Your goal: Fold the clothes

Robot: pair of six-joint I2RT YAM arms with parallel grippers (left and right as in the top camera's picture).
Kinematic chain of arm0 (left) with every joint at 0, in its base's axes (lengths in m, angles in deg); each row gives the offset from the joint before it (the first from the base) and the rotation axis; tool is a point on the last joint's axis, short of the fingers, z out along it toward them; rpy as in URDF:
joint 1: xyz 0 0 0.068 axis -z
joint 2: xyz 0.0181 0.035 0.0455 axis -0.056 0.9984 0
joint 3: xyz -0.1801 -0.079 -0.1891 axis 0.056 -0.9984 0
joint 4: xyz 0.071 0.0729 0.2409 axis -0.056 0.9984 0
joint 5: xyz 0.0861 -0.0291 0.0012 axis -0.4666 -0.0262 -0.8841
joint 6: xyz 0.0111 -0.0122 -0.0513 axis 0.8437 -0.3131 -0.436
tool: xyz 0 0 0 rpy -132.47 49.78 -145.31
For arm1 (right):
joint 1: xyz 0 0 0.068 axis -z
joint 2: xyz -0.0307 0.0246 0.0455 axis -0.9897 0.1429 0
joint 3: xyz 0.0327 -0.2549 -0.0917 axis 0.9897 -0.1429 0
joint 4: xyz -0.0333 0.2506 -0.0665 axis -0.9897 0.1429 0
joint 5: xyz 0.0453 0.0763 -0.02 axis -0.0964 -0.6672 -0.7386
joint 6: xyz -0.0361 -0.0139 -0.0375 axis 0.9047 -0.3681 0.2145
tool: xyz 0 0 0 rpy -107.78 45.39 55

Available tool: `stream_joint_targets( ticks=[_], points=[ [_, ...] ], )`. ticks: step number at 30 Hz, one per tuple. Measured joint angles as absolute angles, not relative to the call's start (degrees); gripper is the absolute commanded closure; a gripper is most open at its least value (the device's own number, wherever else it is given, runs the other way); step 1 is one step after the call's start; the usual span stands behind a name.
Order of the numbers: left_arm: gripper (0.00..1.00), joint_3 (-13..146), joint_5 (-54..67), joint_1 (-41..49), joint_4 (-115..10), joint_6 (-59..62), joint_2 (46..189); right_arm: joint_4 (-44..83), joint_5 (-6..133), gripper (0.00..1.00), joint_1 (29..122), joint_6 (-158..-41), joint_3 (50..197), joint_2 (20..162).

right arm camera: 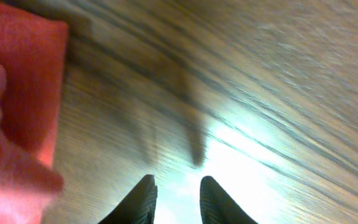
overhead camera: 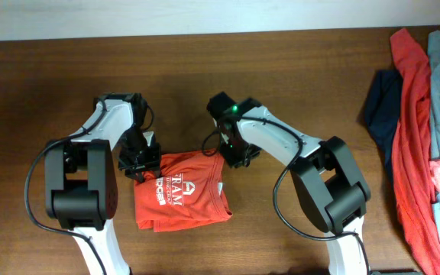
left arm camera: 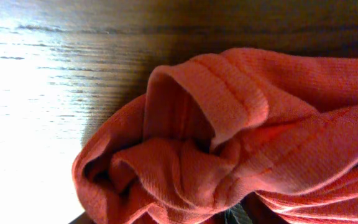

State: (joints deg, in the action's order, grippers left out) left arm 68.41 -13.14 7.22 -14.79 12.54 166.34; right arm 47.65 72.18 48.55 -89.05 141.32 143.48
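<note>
Right hand (right arm camera: 176,186) is held slightly open and empty above the brown wooden tabletop (overhead camera: 52,69), at 2 o'clock of the folded orange-red cloth T-shirt (overhead camera: 180,191). Left hand (overhead camera: 138,159) is set on its 10 o'clock corner; whether closed cannot be told.

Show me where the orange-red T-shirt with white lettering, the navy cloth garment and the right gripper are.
Orange-red T-shirt (overhead camera: 179,189), overhead view, printed chest.
Navy garment (overhead camera: 380,103), overhead view, its middle.
Right gripper (right arm camera: 178,182), right wrist view, gap between fingertips.
</note>
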Motion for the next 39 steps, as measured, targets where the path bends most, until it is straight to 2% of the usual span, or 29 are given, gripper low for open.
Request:
stream_joint_targets(
  ticks=[5, 8, 14, 23, 32, 39],
  points=[
    [0.43, 68.32, -13.23, 7.22, -16.3, 12.06, 164.44, 53.44, 72.05, 0.71, 48.22, -88.33, 149.03, 142.39],
    [0.23, 68.87, -13.38, 7.22, -18.09, 12.13, 161.59, 55.74, 70.11, 0.71, 48.05, -88.15, 152.05, 138.56],
    [0.29, 70.92, -13.38, 7.22, -27.82, 13.0, 155.34, 59.45, 68.31, 0.7, 45.42, -88.13, 153.53, 130.28],
    [0.31, 71.12, -10.85, 7.24, -34.75, 25.33, 157.79, 59.78, 61.65, 0.71, 35.56, -91.15, 147.44, 129.88],
    [0.38, 71.12, -8.34, 7.51, -31.88, 28.56, 163.76, 48.7, 58.59, 0.71, 27.04, -96.09, 130.67, 129.91],
    [0.5, 71.12, -7.79, 8.49, -24.63, 29.15, 164.3, 39.76, 58.3, 0.69, 27.39, -97.58, 120.16, 130.01]
  ],
)
